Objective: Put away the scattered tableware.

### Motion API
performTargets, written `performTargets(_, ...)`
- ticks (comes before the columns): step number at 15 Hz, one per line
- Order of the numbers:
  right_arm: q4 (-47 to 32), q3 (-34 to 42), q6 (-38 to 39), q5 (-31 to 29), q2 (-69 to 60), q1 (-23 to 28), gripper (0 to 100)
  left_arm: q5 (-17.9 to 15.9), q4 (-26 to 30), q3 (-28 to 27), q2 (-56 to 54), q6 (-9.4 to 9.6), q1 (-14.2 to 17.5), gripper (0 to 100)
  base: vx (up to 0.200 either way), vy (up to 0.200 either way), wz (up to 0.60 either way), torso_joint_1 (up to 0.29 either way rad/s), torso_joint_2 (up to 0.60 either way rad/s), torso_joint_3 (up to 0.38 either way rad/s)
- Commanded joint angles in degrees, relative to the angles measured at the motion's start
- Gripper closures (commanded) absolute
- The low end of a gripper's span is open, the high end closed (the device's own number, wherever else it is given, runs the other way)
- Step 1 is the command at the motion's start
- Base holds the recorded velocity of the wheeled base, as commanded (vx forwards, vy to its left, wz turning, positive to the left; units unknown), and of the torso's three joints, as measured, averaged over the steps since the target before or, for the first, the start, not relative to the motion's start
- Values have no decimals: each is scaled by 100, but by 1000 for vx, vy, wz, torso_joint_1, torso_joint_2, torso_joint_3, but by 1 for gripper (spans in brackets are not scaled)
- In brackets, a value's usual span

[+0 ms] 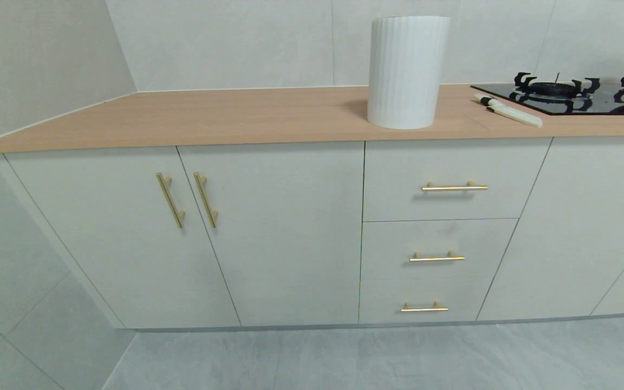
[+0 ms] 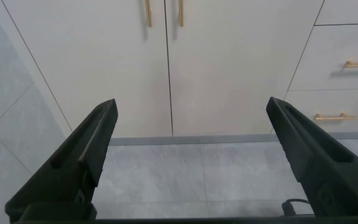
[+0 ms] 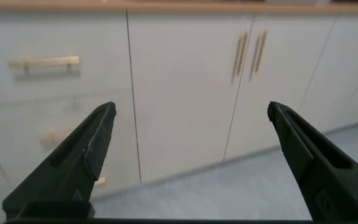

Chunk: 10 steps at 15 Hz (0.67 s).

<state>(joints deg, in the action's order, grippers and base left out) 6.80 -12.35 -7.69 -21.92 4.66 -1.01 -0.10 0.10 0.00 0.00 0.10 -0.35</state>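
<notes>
from the head camera i see a white knife with a black band [image 1: 507,110] lying on the light wooden countertop [image 1: 209,116], between a tall white ribbed cylinder [image 1: 407,70] and the black gas hob [image 1: 566,97]. left wrist: my left gripper [image 2: 191,109] is spread wide and empty, facing pale cabinet doors [image 2: 166,62]. right wrist: my right gripper [image 3: 191,112] is likewise spread and empty, before gold-handled drawers [image 3: 48,62].

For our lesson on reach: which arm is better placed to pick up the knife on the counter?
Right, probably. The knife lies to the right on the counter by the stove; the open right gripper faces the drawers, the left gripper the doors farther left.
</notes>
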Motion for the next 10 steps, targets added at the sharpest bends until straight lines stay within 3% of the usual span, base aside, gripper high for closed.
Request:
performTargets(1,-12,31,31,65,-466,92,0,1,-10,0,0,-1,0,0,0,0,0,0,0,0)
performTargets(2,-12,127,101,162,-466,92,0,1,-1,0,0,-1,0,0,0,0,0,0,0,0)
performTargets(6,84,1077,708,1629,-466,92,0,1,-1,0,0,-1,0,0,0,0,0,0,0,0)
performTargets(10,-47,1235,892,2376,-466,92,0,1,-1,0,0,-1,0,0,0,0,0,0,0,0)
